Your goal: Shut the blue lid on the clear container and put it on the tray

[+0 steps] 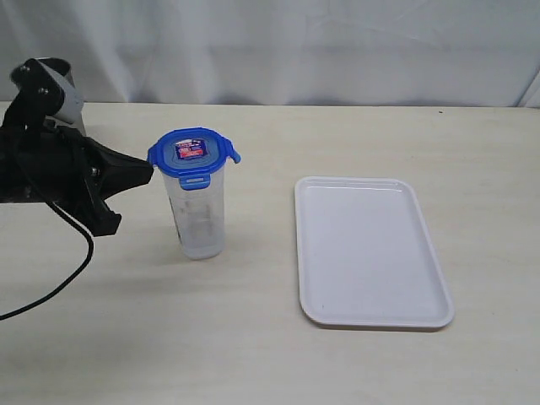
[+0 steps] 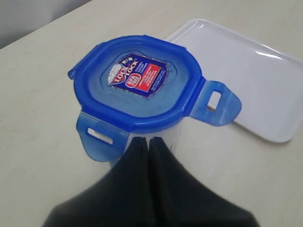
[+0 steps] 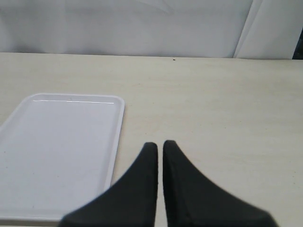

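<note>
The clear container [image 1: 199,215] stands upright on the table, left of the tray [image 1: 368,250]. The blue lid [image 1: 193,152] sits on its mouth; one flap [image 2: 219,102] sticks out sideways and another flap [image 2: 101,138] hangs down. My left gripper [image 1: 150,169] is shut and empty, its tips right at the container's wall just under the lid rim [image 2: 147,140]. My right gripper [image 3: 158,144] is shut and empty above bare table beside the tray [image 3: 57,151]; it does not show in the exterior view.
The white tray lies flat and holds nothing. A black cable [image 1: 59,278] from the left arm trails over the table at the left. A white curtain [image 1: 295,51] closes off the far edge.
</note>
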`<state>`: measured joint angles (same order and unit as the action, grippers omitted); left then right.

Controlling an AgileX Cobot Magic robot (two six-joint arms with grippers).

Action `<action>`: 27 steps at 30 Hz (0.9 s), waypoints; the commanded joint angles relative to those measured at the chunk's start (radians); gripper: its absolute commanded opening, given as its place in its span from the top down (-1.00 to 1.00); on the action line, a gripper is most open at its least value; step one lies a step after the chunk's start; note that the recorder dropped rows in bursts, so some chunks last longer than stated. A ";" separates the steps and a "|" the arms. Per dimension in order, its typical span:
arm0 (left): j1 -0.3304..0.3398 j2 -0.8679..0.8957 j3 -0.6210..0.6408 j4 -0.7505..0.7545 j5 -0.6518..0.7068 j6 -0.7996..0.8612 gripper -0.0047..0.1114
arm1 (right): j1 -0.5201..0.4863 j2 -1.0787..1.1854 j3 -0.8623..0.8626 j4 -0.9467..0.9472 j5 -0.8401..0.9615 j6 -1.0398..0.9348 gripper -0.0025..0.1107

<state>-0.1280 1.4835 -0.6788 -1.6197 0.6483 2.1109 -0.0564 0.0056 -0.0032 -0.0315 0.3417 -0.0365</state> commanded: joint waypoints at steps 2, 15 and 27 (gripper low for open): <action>-0.001 0.006 0.004 0.011 0.014 0.032 0.92 | 0.001 -0.006 0.003 0.001 0.000 0.000 0.88; 0.000 0.006 -0.033 -0.064 -0.115 0.032 0.92 | 0.001 -0.006 0.003 0.001 0.000 0.000 0.88; 0.000 0.155 -0.170 -0.085 -0.113 0.032 0.92 | 0.001 -0.006 0.003 0.001 0.000 0.000 0.88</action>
<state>-0.1280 1.6052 -0.8210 -1.6871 0.5359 2.1109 -0.0564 0.0056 -0.0032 -0.0315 0.3417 -0.0365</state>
